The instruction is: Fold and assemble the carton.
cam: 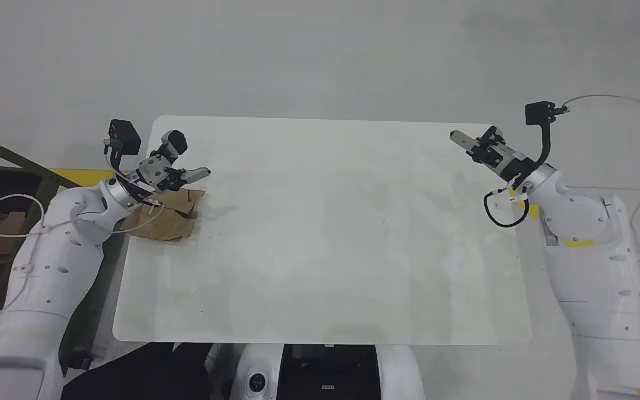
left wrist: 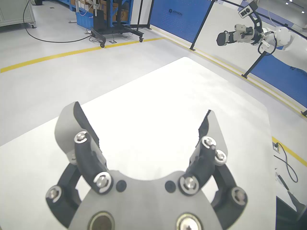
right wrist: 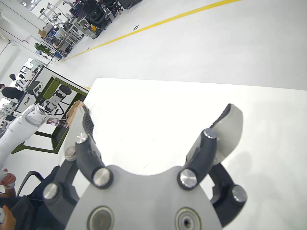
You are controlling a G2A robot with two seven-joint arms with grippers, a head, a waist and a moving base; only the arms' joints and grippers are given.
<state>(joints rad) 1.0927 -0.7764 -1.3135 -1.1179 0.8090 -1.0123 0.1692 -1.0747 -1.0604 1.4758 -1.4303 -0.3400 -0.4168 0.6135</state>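
Observation:
A flat brown carton (cam: 172, 214) lies at the table's left edge, partly under the left arm; a sliver of the carton (right wrist: 73, 112) shows far off in the right wrist view. My left gripper (cam: 190, 166) hovers well above its far end, open, with nothing between its fingers (left wrist: 82, 123). In its own view the left gripper (left wrist: 142, 117) looks out over bare white tabletop. My right gripper (cam: 465, 139) is at the table's far right corner, open and empty, with its spread fingers (right wrist: 230, 118) over the table in its own view. The right gripper (left wrist: 221, 38) is also seen distantly in the left wrist view.
The white table (cam: 330, 250) stretches bare between the two arms. A dark green frame (cam: 25, 170) stands off the left edge. Blue fence panels (left wrist: 182, 13) and shelving stand on the floor beyond the table.

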